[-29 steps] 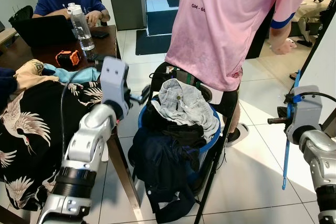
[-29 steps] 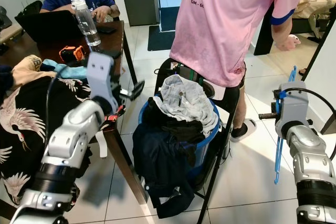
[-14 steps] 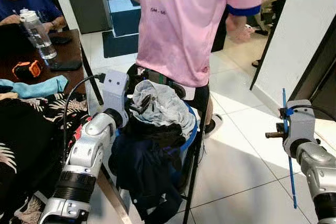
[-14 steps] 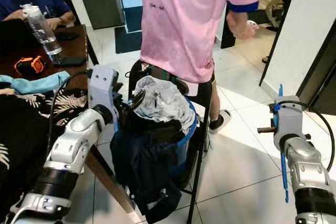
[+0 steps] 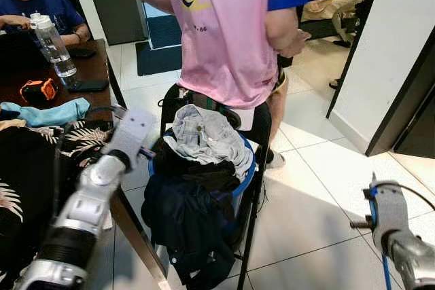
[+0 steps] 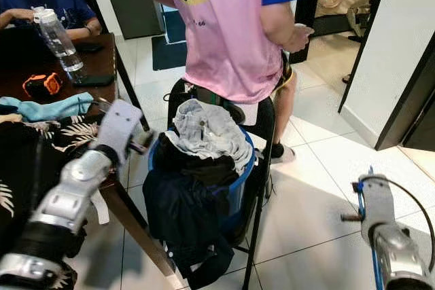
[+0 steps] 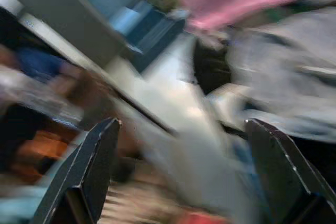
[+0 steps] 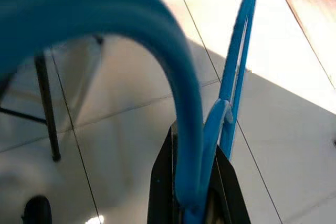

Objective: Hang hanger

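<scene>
Nearest the camera, the right end effector (image 8: pixel 197 203) has its two black fingers (image 8: pixel 160 187) pressed together on a blue hanger (image 8: pixel 184 108). In the right wrist view the hanger's hook curves up out of the fingers, and its thin blue bars run away over the pale tiled floor (image 8: pixel 278 145). From the head the right arm sits low at the robot's right, with the hanger's blue edge (image 5: pixel 386 273) showing beside the silver wrist, well apart from the basket.

The left end effector (image 7: pixel 184 182) is held up over the edge of the dark wooden surface (image 5: pixel 95 66). Its fingers (image 7: pixel 92 166) stand wide apart with nothing between them, though that view is badly blurred. A dark garment printed with white birds (image 5: pixel 27 188) lies on the surface under the left arm, and a light blue cloth (image 5: pixel 44 112) lies just past it.

In the middle, a blue laundry basket (image 5: pixel 246 178) heaped with dark and grey clothes (image 5: pixel 204 137) sits on a black folding chair (image 5: pixel 255 198).

Directly behind the chair stands a person in a pink shirt (image 5: pixel 228 32). Farther back on the surface are a clear water bottle (image 5: pixel 53 45), an orange and black device (image 5: pixel 37 90) and a dark phone (image 5: pixel 87 85). A seated person in a blue shirt (image 5: pixel 37 5) is at the far end.
</scene>
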`<state>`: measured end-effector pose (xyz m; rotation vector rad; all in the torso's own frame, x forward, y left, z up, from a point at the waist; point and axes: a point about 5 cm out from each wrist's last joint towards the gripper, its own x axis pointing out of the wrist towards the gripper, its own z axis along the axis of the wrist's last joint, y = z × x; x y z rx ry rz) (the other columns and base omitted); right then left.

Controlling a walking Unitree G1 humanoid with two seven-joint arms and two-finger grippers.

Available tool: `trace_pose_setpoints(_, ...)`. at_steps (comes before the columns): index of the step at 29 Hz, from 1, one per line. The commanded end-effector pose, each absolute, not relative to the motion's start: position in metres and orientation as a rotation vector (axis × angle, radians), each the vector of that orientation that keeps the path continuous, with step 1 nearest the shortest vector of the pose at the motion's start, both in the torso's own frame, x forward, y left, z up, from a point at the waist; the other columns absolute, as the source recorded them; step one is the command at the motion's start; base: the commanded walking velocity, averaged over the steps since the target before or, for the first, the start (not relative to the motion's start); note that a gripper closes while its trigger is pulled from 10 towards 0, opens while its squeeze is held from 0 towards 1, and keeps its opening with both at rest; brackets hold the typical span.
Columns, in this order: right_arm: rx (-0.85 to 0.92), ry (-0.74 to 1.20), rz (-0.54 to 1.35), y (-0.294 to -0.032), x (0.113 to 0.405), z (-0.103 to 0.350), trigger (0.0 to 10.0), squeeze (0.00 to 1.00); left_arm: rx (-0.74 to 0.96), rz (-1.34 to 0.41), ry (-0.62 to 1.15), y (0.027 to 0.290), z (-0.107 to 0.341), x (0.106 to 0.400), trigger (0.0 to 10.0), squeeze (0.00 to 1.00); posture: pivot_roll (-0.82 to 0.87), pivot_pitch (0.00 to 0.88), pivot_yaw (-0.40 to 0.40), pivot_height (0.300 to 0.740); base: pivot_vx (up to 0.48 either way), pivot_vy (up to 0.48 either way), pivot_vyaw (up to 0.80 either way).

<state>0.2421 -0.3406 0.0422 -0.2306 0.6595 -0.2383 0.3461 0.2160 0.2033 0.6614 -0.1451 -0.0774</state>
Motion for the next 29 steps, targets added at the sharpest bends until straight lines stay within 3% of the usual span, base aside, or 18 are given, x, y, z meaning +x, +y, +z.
trace_pose_setpoints(1,-0.24,0.648,-0.225,-0.336,0.244,0.041,10.0,0.0,0.7,-0.077,-0.283,0.212,0.238,0.347,10.0,0.0,-0.04,0.0,0.045,0.74,0.0,0.0,0.0)
trace_pose_setpoints(5,-0.246,0.653,-0.222,-0.335,0.244,0.04,10.0,0.0,0.684,-0.09,-0.308,0.21,0.246,0.347,10.0,0.0,-0.04,0.0,0.045,0.74,0.0,0.0,0.0)
trace_pose_setpoints(13,-0.261,0.675,-0.2,-0.328,0.243,0.03,10.0,0.0,0.705,-0.256,-0.403,0.169,0.251,0.341,10.0,0.0,-0.03,0.0,0.044,0.74,0.0,0.0,0.0)
trace_pose_setpoints(19,-0.265,0.68,-0.2,-0.328,0.24,0.027,10.0,0.0,0.686,-0.252,-0.354,0.17,0.233,0.342,10.0,0.0,-0.03,0.0,0.053,0.74,0.0,0.0,0.0)
trace_pose_setpoints(25,-0.253,0.685,-0.209,-0.328,0.238,0.024,10.0,0.0,0.417,-0.148,-0.141,0.187,0.178,0.341,10.0,0.0,-0.03,0.0,0.061,0.74,0.0,0.0,0.0)
trace_pose_setpoints(29,-0.25,0.683,-0.21,-0.327,0.238,0.024,10.0,0.0,0.374,-0.138,-0.117,0.185,0.169,0.337,10.0,0.0,-0.03,0.0,0.06,0.74,0.0,0.0,0.0)
